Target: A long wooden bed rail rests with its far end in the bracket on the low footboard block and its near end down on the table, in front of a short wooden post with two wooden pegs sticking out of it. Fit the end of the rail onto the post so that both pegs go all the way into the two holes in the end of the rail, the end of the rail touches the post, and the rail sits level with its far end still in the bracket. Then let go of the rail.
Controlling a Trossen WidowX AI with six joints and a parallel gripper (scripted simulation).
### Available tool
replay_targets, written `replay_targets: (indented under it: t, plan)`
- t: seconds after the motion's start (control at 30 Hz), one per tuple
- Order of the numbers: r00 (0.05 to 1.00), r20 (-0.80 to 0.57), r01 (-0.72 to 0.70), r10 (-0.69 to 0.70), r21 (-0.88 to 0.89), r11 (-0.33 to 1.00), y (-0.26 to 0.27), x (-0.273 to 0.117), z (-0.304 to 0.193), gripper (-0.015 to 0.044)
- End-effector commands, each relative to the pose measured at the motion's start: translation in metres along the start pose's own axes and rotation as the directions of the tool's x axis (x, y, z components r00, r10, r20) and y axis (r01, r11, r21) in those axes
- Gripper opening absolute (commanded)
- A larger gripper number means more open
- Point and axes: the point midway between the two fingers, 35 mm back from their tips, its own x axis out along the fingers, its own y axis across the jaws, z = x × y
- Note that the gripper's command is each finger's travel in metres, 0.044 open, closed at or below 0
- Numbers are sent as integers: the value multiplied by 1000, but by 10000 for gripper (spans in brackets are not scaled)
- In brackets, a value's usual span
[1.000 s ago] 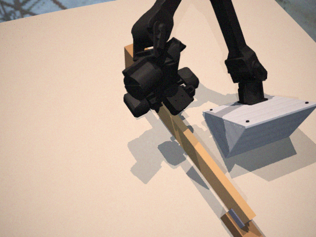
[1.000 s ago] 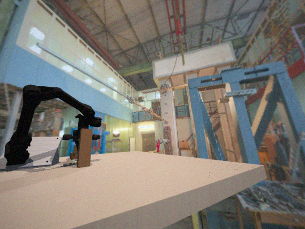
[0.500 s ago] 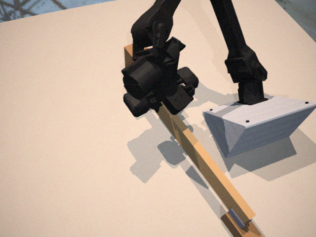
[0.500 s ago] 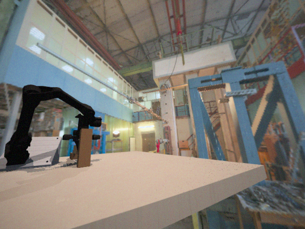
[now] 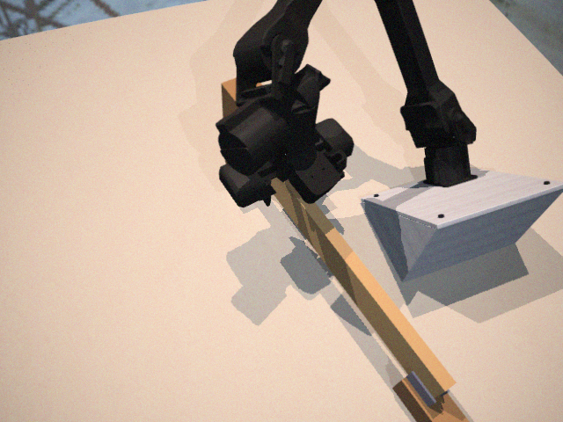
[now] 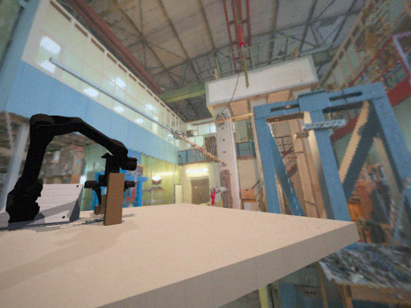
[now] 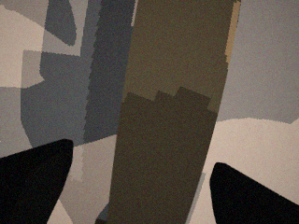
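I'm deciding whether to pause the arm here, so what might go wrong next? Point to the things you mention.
The open fingers stand clear on both sides of the rail [image 5: 377,290] [image 7: 163,140]; if the pegs are not fully seated, its near end could drop. The gripper also hides the joint at the post [image 5: 228,102] [image 6: 113,199] from above, so a remaining gap could go unnoticed.

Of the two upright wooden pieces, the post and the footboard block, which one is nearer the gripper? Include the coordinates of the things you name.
The post [image 5: 229,102] [image 6: 113,199], the one beside the gripper [image 5: 282,181]; the footboard block [image 5: 411,399] sits at the rail's far end.
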Motion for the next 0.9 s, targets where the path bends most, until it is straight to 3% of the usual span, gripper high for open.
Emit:
replay_targets:
  t: [0.0, 0.27, 0.43, 0.87]
  plan:
    - [1000, -2, 0, 0, -1, 1000, 0, 0, 0, 420]
    - [1000, -2, 1, -1, -1, 1000, 0, -2, 2, 440]
    - [1000, -5, 4, -4, -2, 1000, 0, -30, 31, 440]
    - [1000, -5, 4, -4, -2, 1000, 0, -30, 31, 440]
